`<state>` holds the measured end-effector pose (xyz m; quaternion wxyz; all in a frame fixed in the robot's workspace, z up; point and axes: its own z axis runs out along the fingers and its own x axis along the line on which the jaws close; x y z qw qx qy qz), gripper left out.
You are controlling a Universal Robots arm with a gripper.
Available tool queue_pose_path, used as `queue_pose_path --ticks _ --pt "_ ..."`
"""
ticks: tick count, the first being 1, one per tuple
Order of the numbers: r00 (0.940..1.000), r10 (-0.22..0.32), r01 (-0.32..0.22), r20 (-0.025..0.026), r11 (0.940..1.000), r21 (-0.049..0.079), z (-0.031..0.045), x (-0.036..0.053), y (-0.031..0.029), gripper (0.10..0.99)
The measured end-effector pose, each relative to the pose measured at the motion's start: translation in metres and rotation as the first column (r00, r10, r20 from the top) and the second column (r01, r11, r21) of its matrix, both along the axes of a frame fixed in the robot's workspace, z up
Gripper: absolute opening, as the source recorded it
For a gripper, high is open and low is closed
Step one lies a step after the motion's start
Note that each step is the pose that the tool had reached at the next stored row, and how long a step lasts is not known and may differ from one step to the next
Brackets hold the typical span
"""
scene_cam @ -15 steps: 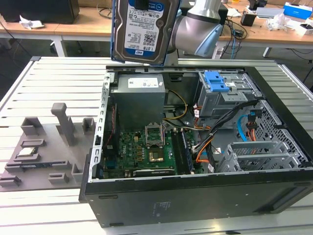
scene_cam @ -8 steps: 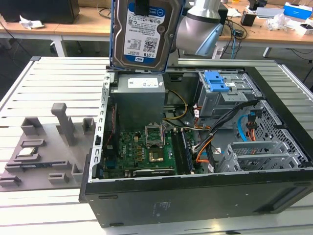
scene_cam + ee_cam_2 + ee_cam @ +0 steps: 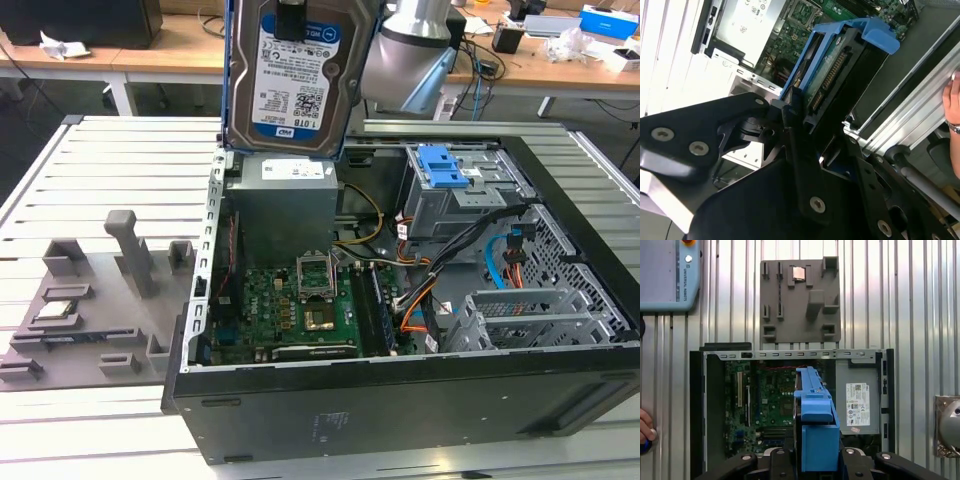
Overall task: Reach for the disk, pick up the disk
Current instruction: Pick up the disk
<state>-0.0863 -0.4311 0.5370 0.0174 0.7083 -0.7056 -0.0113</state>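
A big metal table (image 3: 110, 160) with long grooves holds an open black computer case (image 3: 400, 400). In the exterior view, a grey tray (image 3: 90, 320) with little slots lies on the table at 9 o'clock from the case. Inside the case, a grey power box (image 3: 285, 200) sits at 11 o'clock and a drive cage (image 3: 445, 170) with a blue latch sits at 1 o'clock. The disk (image 3: 295, 90) hangs in the air at 12 o'clock, above the power box, standing on its edge with its label facing the camera. The gripper (image 3: 290, 18) holds it from the top. In the first wrist view its black fingers (image 3: 781, 465) seem to squeeze the disk's blue side piece from both sides. A person's hand (image 3: 646, 432) is near the table's side. A small square chip (image 3: 55, 310) rests on the tray.
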Motion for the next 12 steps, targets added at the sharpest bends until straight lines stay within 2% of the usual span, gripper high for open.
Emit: queue_pose_path --ticks 5,12 --pt "1.0 0.0 0.0 0.0 1.0 0.0 0.0 0.0 -0.0159 0.365" --pt "1.0 0.0 0.0 0.0 1.0 0.0 0.0 0.0 -0.0298 0.365"
